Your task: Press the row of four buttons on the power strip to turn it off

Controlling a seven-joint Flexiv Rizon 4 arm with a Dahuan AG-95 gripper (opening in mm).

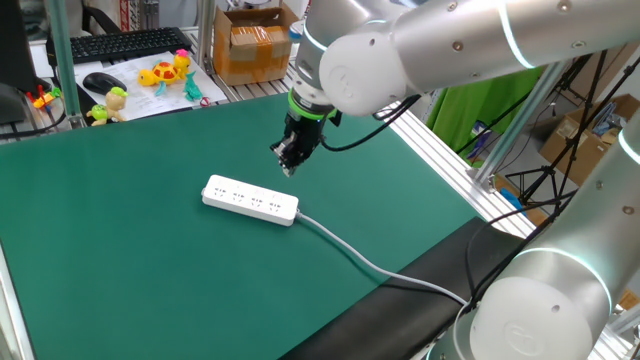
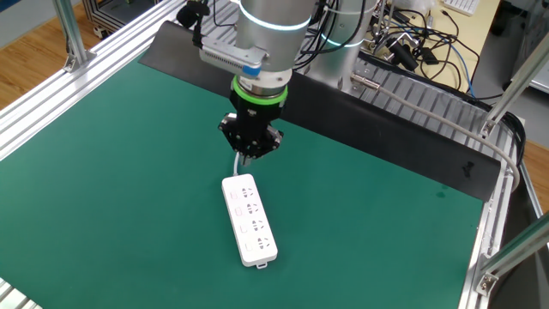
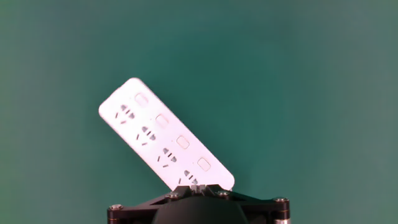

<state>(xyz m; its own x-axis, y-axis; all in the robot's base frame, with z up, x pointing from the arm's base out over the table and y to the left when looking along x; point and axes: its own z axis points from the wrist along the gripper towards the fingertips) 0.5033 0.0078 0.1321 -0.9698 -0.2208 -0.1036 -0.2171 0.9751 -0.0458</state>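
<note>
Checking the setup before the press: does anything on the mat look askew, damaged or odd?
Nothing stands out. The power strip lies flat and intact on the green mat, its cable trailing off the edge, the gripper above its cable end.

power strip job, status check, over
Tool shut, empty, hanging above the strip's cable end. Power strip flat on the mat, untouched. Nothing in the way.

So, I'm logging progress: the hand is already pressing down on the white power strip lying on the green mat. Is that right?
Not quite. The hand hangs above the power strip, near its cable end, not touching it; one fixed view shows the gap. The strip is white and does lie on the green mat.
</note>
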